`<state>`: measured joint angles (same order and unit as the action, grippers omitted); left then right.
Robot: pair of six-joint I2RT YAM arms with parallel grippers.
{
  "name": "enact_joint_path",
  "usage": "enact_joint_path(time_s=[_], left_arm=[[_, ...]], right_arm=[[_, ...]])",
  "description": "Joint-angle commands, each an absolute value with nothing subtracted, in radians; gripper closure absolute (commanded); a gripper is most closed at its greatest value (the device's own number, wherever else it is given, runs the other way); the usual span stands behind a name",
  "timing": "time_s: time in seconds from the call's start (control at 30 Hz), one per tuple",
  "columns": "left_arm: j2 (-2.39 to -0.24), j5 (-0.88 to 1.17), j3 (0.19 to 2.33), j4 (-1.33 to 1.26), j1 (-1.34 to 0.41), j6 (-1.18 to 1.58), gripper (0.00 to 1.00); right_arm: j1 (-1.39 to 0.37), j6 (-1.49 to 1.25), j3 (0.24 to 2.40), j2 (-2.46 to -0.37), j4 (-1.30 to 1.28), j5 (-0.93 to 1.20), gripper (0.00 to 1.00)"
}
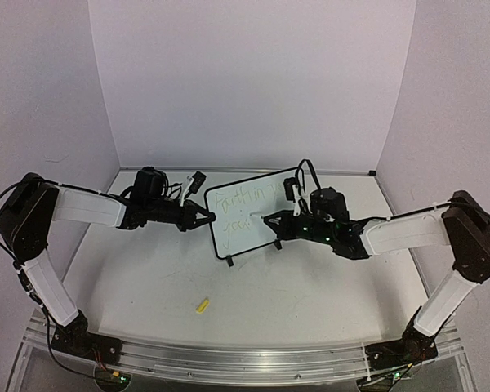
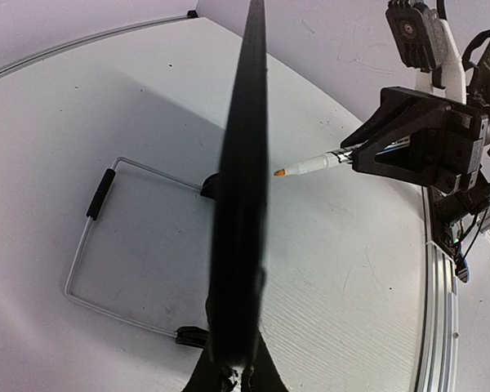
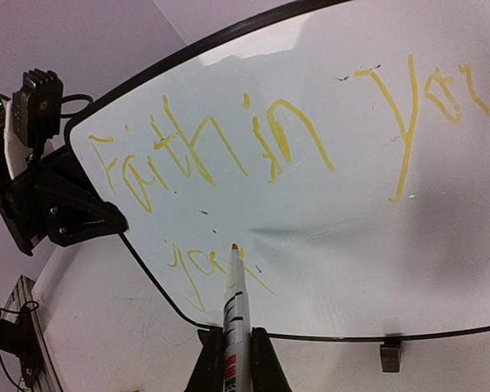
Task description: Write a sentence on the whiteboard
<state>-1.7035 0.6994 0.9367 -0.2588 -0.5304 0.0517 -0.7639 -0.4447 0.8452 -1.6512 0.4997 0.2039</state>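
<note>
The whiteboard (image 1: 247, 214) stands upright mid-table on its black clip feet (image 3: 389, 355). The sentence (image 3: 253, 147) is in yellow handwriting, "Faith in You" on top and a shorter second line (image 3: 192, 263) below. My left gripper (image 1: 206, 217) is shut on the board's left edge; in the left wrist view the board (image 2: 243, 204) shows edge-on between the fingers (image 2: 265, 371). My right gripper (image 3: 235, 363) is shut on a white marker (image 3: 235, 302), whose orange tip is at or just off the board by the second line. The marker also shows in the left wrist view (image 2: 310, 163).
A small yellow marker cap (image 1: 202, 305) lies on the table in front of the board. A wire stand (image 2: 98, 245) reaches out behind the board. The right arm's body (image 2: 416, 147) is close to the board's face. White walls enclose the table.
</note>
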Motion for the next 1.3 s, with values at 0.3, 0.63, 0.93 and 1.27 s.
enact_joint_path(time_s=[0.3,0.63,0.93,1.27], left_arm=[[-1.703,0.701,0.977,-0.233,-0.542,0.046,1.00],[-1.703,0.701,0.977,-0.233,-0.543,0.046,1.00],[-1.704,0.701,0.978,-0.232,-0.545,0.045,1.00],[-1.706,0.701,0.979,-0.232,-0.545,0.044,1.00]], right_arm=[[-0.761,-0.434,0.915,-1.711,0.513,0.206,1.00],[-0.761,-0.458,0.895,-1.692,0.496,0.120,1.00],[-0.759,-0.462,0.872,-1.671,0.480,0.086,1.00],[-0.759,-0.476,0.848,-1.702,0.471,0.139,1.00]])
